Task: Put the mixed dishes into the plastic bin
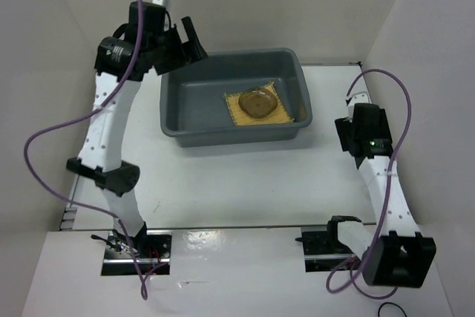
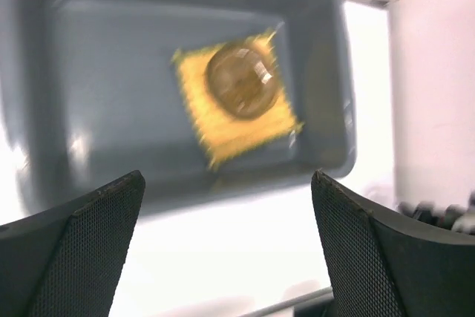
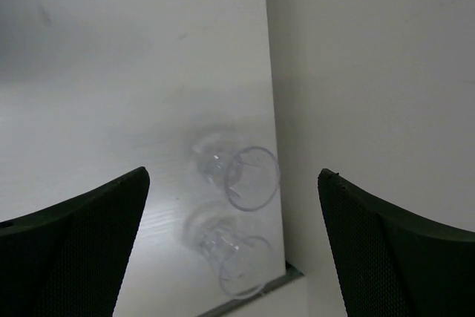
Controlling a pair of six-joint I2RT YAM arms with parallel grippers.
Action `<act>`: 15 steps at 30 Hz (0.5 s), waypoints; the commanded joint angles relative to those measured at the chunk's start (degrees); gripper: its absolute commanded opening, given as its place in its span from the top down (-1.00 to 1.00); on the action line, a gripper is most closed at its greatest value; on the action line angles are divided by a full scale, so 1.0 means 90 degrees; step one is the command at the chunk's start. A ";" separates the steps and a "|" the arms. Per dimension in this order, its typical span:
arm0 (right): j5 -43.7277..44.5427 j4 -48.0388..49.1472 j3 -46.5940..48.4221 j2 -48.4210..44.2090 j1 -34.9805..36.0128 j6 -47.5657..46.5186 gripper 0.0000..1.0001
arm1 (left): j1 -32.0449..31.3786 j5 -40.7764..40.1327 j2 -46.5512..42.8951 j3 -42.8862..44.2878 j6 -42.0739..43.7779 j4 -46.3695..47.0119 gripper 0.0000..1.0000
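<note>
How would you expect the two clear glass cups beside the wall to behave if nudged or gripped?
The farther cup and nearer cup look thin and smooth, so probably light, slick and breakable under a hard squeeze. Both seem to stand upright, so a nudge would likely slide or tip them, perhaps against the wall.
</note>
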 commanded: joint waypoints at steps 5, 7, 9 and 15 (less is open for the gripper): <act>-0.0695 -0.0510 0.0823 0.1663 -0.1819 -0.1093 -0.97 | 0.0241 -0.0298 -0.3603 -0.5655 -0.0088 0.1587 -0.98; -0.0782 -0.0394 0.0823 0.1930 -0.2045 -0.1093 -0.97 | 0.0749 0.0114 -0.4786 -0.7407 -0.0148 0.2215 -0.98; -0.0899 -0.0266 0.0823 0.1931 -0.2298 -0.1161 -0.97 | 0.1061 0.0280 -0.5305 -0.7947 0.0016 0.2159 -0.98; -0.1037 -0.0070 0.0326 0.1775 -0.2300 -0.1386 -0.97 | 0.1278 0.0427 -0.5755 -0.8495 0.0437 0.1505 -0.98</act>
